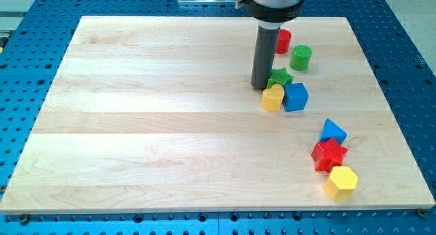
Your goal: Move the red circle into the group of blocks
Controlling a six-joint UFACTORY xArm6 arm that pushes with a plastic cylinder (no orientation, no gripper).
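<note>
Red circle, a small red plastic cylinder block [283, 41], sits upper right of centre in the frame, partly hidden behind my rod, just to the rod's right and a bit above my tip [261, 87]. No gripper on this rig, so nothing to spread or pinch; just a plain dark rod w/ tip down on the board. Green cylinder block [300, 57] lies just right of and below the red one. Nearest group is right by the tip: green star block [279, 77], yellow rounded block [272, 98], blue cube block [296, 96], all touching or nearly. Red lies straight above that cluster, so prob. the push must come from above it, heading down the frame. Pale wooden board [150, 126] is flat, w/ plenty of room left. Second cluster lower right: blue triangle block [333, 131], red star block [329, 154], yellow hexagon block [341, 181].
</note>
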